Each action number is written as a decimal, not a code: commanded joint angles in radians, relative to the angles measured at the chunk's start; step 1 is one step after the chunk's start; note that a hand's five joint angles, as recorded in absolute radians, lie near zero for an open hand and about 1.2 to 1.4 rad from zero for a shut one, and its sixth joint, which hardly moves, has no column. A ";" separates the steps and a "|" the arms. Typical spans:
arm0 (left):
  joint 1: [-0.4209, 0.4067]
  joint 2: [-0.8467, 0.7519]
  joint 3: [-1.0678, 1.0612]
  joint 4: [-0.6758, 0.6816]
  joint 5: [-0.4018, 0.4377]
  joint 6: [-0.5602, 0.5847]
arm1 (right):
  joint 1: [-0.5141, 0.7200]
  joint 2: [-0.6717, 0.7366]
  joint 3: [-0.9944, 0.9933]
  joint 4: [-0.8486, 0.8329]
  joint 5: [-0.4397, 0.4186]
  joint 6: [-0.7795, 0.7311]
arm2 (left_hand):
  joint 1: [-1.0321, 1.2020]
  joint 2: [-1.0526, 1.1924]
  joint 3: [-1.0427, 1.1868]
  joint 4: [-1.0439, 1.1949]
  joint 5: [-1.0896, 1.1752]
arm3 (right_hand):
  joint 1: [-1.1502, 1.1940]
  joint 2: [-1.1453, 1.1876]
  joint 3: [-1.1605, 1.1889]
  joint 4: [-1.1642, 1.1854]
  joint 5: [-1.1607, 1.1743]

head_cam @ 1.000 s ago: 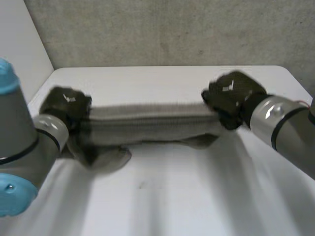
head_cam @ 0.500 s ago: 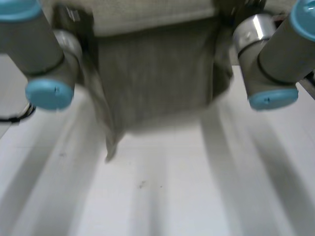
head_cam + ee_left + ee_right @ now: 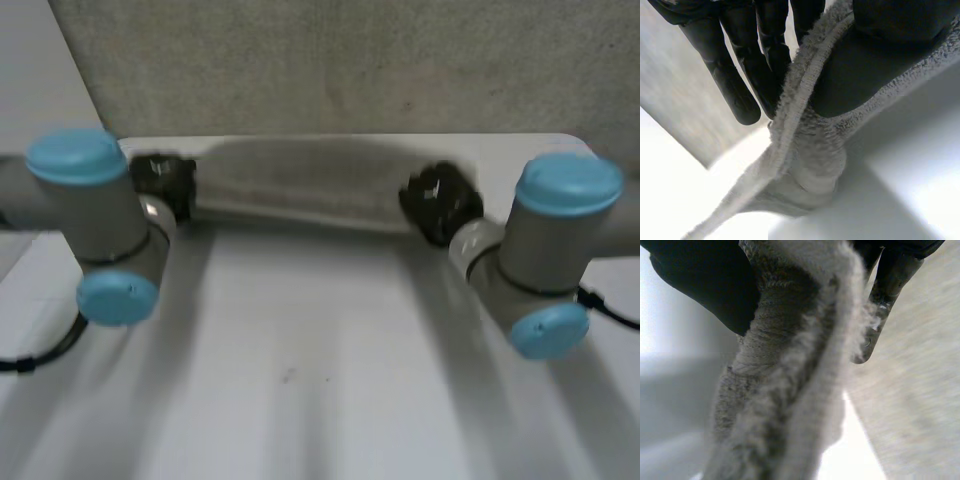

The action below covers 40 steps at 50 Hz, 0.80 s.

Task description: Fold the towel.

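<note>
**Towel pinched at both ends, far side of table**

**Left hand** [image 3: 875, 60]: closed on the towel [image 3: 300, 185]. In the left wrist view the thumb lies broad against one face of the cloth. The fingers [image 3: 742, 75] run straight down the other face, set close together. The hemmed edge of the towel passes between thumb and fingers and is pinched there. Below the grip the cloth hangs in a loose bunch.

**Right hand** [image 3: 700, 285]: also closed on the towel. In the right wrist view the thumb presses one side of a thick fold of pile. The fingers [image 3: 890, 285] stand on the opposite side, straight, with one tip reaching past the cloth. The fold is clamped between them.

**Towel position:** in the head view the towel forms a long, narrow band stretched between the two hands. It runs along the far side of the white table [image 3: 300, 380], close to the grey wall [image 3: 350, 60]. The left hand has its left end and the right hand its right end. The band is held above the table.

**Arms:** the left arm [image 3: 95, 215] and the right arm [image 3: 540, 260] reach in from the near side, one at each end of the towel.
</note>
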 commanded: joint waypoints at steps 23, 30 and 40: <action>0.005 0.283 -0.423 -0.051 0.000 0.000 | -0.161 -0.108 0.180 0.262 -0.015 0.425 | -0.572 -0.566 -0.571 -0.571 -0.581 | -0.014 -0.220 -0.225 -0.233 -0.207; 0.034 0.274 -0.448 -0.050 0.000 0.000 | -0.200 -0.139 0.264 0.239 -0.111 0.420 | -0.586 -0.580 -0.585 -0.585 -0.596 | 0.420 0.213 0.208 0.200 0.226; 0.133 0.280 -0.474 -0.053 0.089 -0.001 | -0.243 -0.234 0.346 0.205 -0.150 0.414 | -0.607 -0.601 -0.606 -0.606 -0.616 | 0.420 0.213 0.208 0.200 0.226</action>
